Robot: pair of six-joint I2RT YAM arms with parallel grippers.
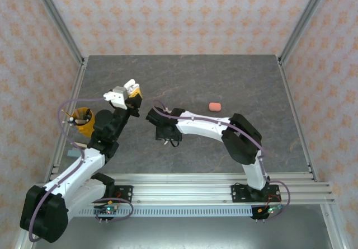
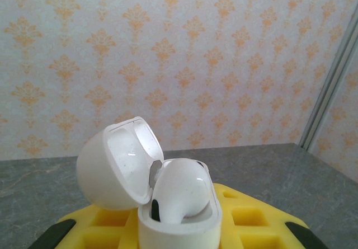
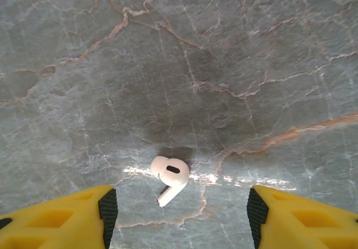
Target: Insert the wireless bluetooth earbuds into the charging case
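The light, slick earbud (image 3: pixel 169 177), lying under the partly open, empty right gripper (image 3: pixel 182 211), should be pinched across its bulb; the case (image 2: pixel 117 173) is apparently clamped by the left gripper (image 2: pixel 179 229).

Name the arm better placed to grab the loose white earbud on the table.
Right. The right pincer hovers open over the loose earbud, a finger on each side. The left pincer holds the open case, one seated earbud inside.
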